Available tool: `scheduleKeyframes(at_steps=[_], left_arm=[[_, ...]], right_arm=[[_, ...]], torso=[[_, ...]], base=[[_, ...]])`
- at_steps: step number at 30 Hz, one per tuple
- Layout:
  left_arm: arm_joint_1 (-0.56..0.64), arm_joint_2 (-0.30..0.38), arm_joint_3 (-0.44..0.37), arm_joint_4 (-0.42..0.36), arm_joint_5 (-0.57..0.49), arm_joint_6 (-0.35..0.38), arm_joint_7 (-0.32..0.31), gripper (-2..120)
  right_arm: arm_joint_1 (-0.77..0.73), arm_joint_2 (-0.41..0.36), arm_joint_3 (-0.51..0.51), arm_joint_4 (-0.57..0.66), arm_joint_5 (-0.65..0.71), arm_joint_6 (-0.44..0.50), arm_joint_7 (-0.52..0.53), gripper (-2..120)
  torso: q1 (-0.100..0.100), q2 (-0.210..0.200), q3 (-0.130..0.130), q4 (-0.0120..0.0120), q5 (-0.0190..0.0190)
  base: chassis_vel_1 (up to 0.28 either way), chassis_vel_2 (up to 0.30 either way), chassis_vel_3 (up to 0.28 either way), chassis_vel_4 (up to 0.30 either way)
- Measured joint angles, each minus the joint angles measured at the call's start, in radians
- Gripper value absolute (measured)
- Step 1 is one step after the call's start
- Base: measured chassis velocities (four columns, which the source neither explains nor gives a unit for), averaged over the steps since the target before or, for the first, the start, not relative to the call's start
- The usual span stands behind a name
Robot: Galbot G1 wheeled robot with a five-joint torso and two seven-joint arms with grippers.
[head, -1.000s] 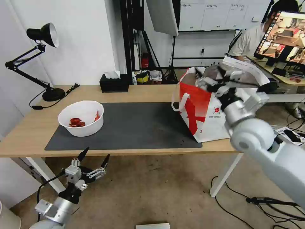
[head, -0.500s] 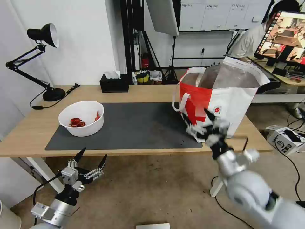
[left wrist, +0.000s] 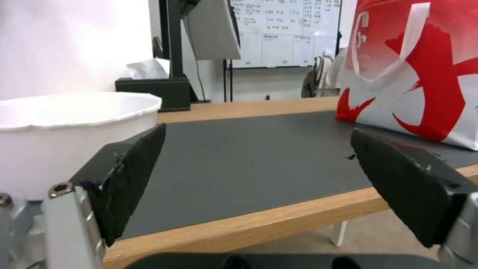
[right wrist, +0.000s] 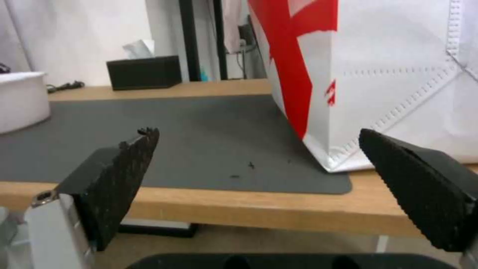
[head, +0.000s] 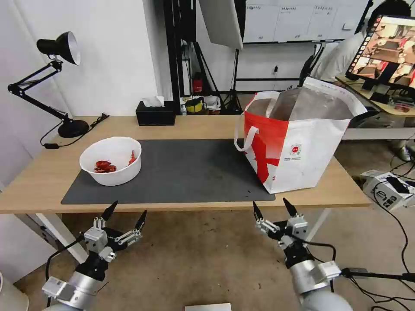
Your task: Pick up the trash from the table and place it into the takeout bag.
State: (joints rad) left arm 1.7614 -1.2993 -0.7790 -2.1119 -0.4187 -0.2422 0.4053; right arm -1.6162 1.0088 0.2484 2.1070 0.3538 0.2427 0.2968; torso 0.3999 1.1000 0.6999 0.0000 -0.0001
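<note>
A white bowl with red scraps inside sits on the left end of the dark grey mat on the table; its wall shows in the left wrist view. The takeout bag stands upright and open at the mat's right end, foil lining showing, also seen as the bag. My left gripper is held open in front of the table's front edge, nearer than the bowl. My right gripper is held open in front of the front edge, in front of the bag. Both hold nothing.
A black desk lamp stands at the table's back left corner and a black tissue box at the back edge. Cables and a small box lie on the floor at the right. A person sits at a desk behind the bag.
My right arm has swung down from over the takeout bag's mouth to in front of the table's front edge, its gripper empty. The left gripper has barely moved.
</note>
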Motion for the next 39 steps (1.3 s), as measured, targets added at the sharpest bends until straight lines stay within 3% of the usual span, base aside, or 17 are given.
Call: scheduleKeyframes(at_steps=[13,16,18,19,20,21,23,26,27,30,35,37,39], left_arm=[[0.005,0.002,-0.005,0.015,0.002,-0.006,0.001,100],[-0.011,0.026,-0.019,0.009,-0.016,0.021,-0.032,100],[-0.043,0.076,-0.038,-0.022,-0.054,0.086,-0.122,100],[-0.043,0.076,-0.038,-0.022,-0.054,0.086,-0.122,100],[-0.073,0.13,-0.046,-0.05,-0.106,0.155,-0.218,100],[-0.094,0.169,-0.049,-0.062,-0.148,0.192,-0.268,100],[-0.115,0.208,-0.051,-0.066,-0.19,0.22,-0.305,100],[-0.219,0.381,-0.054,-0.031,-0.343,0.307,-0.406,100],[-0.219,0.381,-0.054,-0.031,-0.343,0.307,-0.406,100],[-0.327,0.5,-0.03,0.044,-0.459,0.388,-0.458,100],[-0.44,0.579,0.026,0.125,-0.606,0.467,-0.497,100],[-0.546,0.631,0.087,0.207,-0.715,0.538,-0.522,100],[-0.586,0.649,0.109,0.241,-0.745,0.564,-0.531,100]], right_arm=[[0.014,-0.011,-0.003,-0.009,0.0,0.0,0.017,100],[0.015,-0.012,-0.003,-0.009,0.002,-0.001,0.017,100],[0.016,-0.012,-0.003,-0.008,0.003,-0.001,0.018,100],[0.016,-0.012,-0.003,-0.008,0.003,-0.001,0.018,100],[0.016,-0.012,-0.003,-0.008,0.003,-0.001,0.018,100],[0.016,-0.012,-0.003,-0.008,0.003,-0.001,0.018,100],[0.017,-0.012,-0.003,-0.008,0.004,-0.002,0.018,100],[0.017,-0.013,-0.004,-0.008,0.004,-0.002,0.018,100],[0.017,-0.013,-0.004,-0.008,0.004,-0.002,0.018,100],[0.017,-0.013,-0.004,-0.007,0.005,-0.002,0.018,100],[0.018,-0.013,-0.004,-0.007,0.005,-0.002,0.018,100],[0.018,-0.013,-0.004,-0.007,0.005,-0.003,0.018,100],[0.018,-0.013,-0.004,-0.007,0.005,-0.003,0.018,100]], torso=[[0.0,0.0,0.0,0.0001,0.0],[0.0,0.0,0.0,0.0002,-0.0001],[0.0,0.0,0.0,0.0001,-0.0001],[0.0,0.0,0.0,0.0001,-0.0001],[0.0,0.0,0.0,0.0001,0.0],[0.0,0.0,0.0,0.0001,0.0001],[0.0,0.0,0.0,0.0001,0.0],[0.0,0.0,0.0,-0.0001,0.0001],[0.0,0.0,0.0,-0.0001,0.0001],[0.0,0.0,0.0,-0.0001,0.0],[0.0,0.0,0.0,0.0,-0.0002],[0.0,0.0,0.0,0.0,-0.0004],[0.0,0.0,0.0,0.0,-0.0002]], base=[[0.0,0.0,0.0,0.0],[0.0,0.0,0.0,0.0],[0.0,0.0,0.0,0.0],[0.0,0.0,0.0,0.0],[0.0,0.0,0.0,0.0],[0.0,0.0,0.0,0.0],[0.0,0.0,0.0,0.0],[0.0,0.0,0.0,0.0],[0.0,0.0,0.0,0.0],[0.0,0.0,0.0,0.0],[0.0,0.0,0.0,0.0],[0.0,0.0,0.0,0.0],[0.0,0.0,0.0,0.0]])
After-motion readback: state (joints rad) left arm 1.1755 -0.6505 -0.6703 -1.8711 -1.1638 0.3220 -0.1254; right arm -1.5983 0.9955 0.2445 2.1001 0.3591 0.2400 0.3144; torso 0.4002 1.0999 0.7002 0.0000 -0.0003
